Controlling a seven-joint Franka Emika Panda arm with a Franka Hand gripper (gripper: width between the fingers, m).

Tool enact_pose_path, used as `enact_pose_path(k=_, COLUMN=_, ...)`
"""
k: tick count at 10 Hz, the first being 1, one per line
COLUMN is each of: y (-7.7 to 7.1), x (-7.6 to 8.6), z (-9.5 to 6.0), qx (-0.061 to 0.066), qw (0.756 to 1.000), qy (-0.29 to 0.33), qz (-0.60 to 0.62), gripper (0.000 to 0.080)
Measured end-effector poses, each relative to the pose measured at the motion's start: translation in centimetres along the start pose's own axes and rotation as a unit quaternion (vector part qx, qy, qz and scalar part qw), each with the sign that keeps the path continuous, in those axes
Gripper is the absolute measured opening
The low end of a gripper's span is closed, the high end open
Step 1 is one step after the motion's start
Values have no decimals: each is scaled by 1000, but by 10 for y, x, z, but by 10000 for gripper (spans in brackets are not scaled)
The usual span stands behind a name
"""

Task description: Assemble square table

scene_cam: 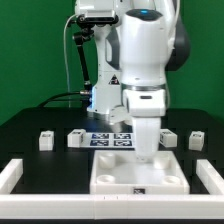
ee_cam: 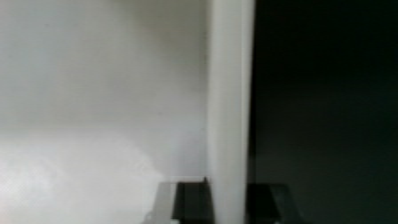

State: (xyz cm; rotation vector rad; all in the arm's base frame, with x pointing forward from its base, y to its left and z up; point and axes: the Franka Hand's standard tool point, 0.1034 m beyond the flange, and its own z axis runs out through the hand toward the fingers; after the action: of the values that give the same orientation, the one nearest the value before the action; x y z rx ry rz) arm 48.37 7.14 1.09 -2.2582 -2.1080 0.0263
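Four short white legs (scene_cam: 77, 138) stand in a loose row on the far part of the black table (scene_cam: 30, 120). Two are at the exterior view's left of the marker board (scene_cam: 108, 140) and two at its right. One of the right pair is partly hidden behind the hand.

The square table panel (scene_cam: 120, 178) lies flat in the near middle of the table, inside the low white border wall (scene_cam: 10, 175). This wall runs along the near side and up both sides. The panel is near the near wall and well apart from the legs.

The arm (scene_cam: 140, 60) comes from the far side. Its thick upper links lean toward the camera, and its last link points straight down, so the hand hangs upright. The gripper (scene_cam: 147, 158) is low, at the far middle part of the panel, and it seems to touch the panel there.

In the wrist view the two dark fingers (ee_cam: 192, 205) are almost pressed together, with only a thin white edge (ee_cam: 228, 100) between them. They pinch this edge, which looks to be the rim of the panel. On one side of it there is a broad white surface, and on the other side only darkness.
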Motion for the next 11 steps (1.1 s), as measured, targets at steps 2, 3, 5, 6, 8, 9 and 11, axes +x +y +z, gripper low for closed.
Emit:
enact_pose_path(k=2, y=8, x=17, z=2, qx=7, qw=1000, qy=-3, qz=10, gripper=63)
enact_pose_path(k=3, y=8, x=17, z=2, qx=11, qw=1000, qy=-11, qz=7, gripper=64)
enact_pose_path(k=5, y=8, x=17, z=2, qx=11, qw=1000, qy=-12, qz=3, gripper=64)
enact_pose_path(k=6, y=8, x=17, z=2, qx=11, qw=1000, qy=-12, qz=4, gripper=143)
enact_pose_path(k=8, y=8, x=16, z=3, qx=12, qw=1000, qy=-12, qz=4, gripper=278)
enact_pose_path(k=9, y=8, x=16, z=3, qx=12, qw=1000, qy=-12, qz=4, gripper=474)
enact_pose_path(k=11, y=8, x=16, z=4, qx=13, qw=1000, qy=-12, qz=4, gripper=590)
